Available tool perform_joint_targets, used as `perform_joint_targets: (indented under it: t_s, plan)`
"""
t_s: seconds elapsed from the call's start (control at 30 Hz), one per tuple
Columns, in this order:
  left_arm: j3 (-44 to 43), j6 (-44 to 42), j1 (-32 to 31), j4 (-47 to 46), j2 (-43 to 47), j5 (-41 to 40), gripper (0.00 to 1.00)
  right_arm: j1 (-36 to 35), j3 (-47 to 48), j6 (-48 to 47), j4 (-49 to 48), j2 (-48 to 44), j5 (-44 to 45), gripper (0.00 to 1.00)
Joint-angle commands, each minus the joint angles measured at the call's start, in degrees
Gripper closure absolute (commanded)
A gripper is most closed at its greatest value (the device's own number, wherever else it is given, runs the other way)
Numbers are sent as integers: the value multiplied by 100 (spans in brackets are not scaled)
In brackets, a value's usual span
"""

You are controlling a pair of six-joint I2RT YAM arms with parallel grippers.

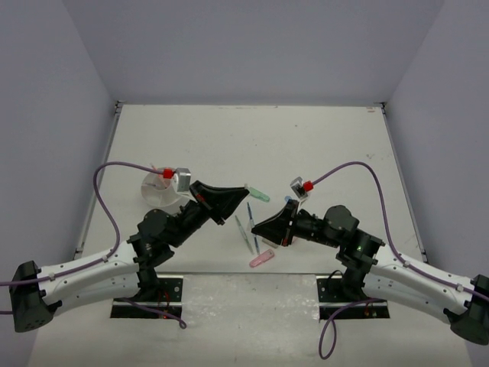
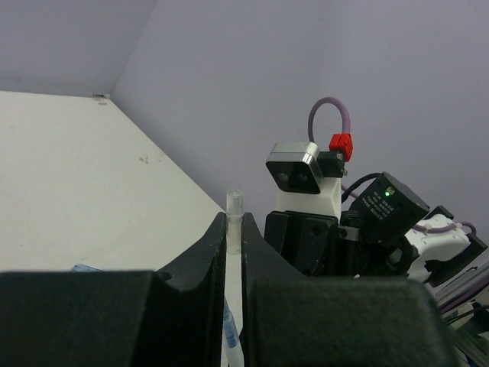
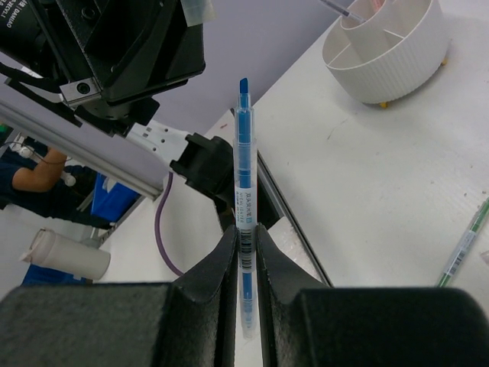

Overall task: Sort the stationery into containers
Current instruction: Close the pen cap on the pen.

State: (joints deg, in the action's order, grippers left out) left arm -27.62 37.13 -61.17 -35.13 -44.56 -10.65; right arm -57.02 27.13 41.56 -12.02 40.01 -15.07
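The round white holder (image 3: pixel 382 53), split into compartments, stands on the table; in the top view (image 1: pixel 157 191) it is partly hidden behind my left arm. My left gripper (image 1: pixel 233 205) is off the table and shut on a small, short whitish piece; its fingertips (image 2: pixel 218 229) press on both sides. My right gripper (image 1: pixel 258 225) is shut on a blue pen (image 3: pixel 243 183), held level between its fingers (image 3: pixel 227 245). A green marker (image 1: pixel 258 194), a thin pen (image 1: pixel 244 232) and a pink marker (image 1: pixel 262 259) lie between the grippers.
A thin pen (image 3: pixel 340 9) leans in one compartment of the holder. A green pen (image 3: pixel 464 246) lies on the table at the right edge of the right wrist view. The right arm's wrist camera (image 2: pixel 294 170) is straight ahead of my left gripper. Grey walls enclose the table.
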Motion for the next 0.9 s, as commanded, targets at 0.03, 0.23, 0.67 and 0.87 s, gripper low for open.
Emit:
perform_joint_targets:
  t_s: [0.03,0.23,0.67,0.87]
  plan:
    - [21,-178,-18,-363,-68,12,100,-39,328,-79,-104,-19,-7,100]
    - [107,-135,-18,-380,-52,46,100,-46,372,-139,33,-81,162,100]
    - [271,-5,-18,-474,-112,25,100,-46,521,-201,209,-116,245,100]
    - [292,123,-18,-547,-123,139,100,-46,554,-234,310,-117,411,100]
